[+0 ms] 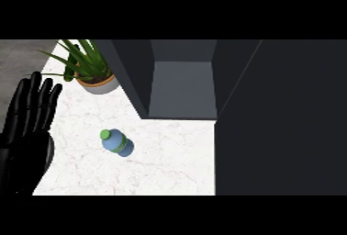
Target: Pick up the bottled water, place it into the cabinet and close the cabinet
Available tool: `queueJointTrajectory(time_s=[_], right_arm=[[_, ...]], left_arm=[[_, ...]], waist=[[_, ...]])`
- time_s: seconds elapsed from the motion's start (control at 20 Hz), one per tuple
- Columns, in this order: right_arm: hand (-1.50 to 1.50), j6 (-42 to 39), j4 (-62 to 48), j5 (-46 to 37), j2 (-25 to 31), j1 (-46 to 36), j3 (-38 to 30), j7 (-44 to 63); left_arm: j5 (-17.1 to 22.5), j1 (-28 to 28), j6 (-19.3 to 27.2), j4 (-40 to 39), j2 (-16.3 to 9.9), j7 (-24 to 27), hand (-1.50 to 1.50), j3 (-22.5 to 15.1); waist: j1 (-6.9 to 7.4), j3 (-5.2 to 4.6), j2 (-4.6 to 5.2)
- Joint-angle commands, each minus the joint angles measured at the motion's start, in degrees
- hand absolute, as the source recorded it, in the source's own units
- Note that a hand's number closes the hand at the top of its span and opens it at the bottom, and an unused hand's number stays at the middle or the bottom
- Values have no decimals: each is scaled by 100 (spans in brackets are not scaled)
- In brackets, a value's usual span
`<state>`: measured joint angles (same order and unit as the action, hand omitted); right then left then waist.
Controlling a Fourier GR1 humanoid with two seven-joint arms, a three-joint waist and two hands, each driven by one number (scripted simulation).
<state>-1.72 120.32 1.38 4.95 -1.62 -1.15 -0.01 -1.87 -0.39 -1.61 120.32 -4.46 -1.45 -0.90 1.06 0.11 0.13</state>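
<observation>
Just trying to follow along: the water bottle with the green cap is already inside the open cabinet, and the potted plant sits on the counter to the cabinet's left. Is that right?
Not quite. In the head view the water bottle stands on the counter, in front of the open cabinet, not inside it. The potted plant does sit to the cabinet's left.

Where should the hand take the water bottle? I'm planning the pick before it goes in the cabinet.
Probably round the blue body of the bottle, below the green cap, coming from the side: it stands upright on the counter with bare space all round it.
</observation>
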Motion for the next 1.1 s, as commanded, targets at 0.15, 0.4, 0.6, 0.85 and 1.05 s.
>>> queueJointTrajectory(time_s=[0.15,0.4,0.6,0.85,1.05], right_arm=[[-150,-71,458,-262,111,355,151,66],[-150,-129,244,1073,-477,1145,705,849],[-150,-86,902,1372,-441,1577,679,1356],[-150,-386,1117,1488,-394,2318,769,943],[-150,-236,1218,1275,-483,2489,1093,877]], left_arm=[[871,-18,-1097,253,-134,78,-150,-807],[2076,848,-1238,-442,136,-1080,-150,-1165],[2930,1217,-1404,63,-224,-1653,-150,-846],[3566,1324,-1812,46,-598,-1730,-150,-266],[4058,1799,-2292,160,-904,-1753,-150,191]], waist=[[-209,-14,-32],[-241,-1,12],[-131,-12,-28],[-125,-11,-21],[-107,-11,-22]])
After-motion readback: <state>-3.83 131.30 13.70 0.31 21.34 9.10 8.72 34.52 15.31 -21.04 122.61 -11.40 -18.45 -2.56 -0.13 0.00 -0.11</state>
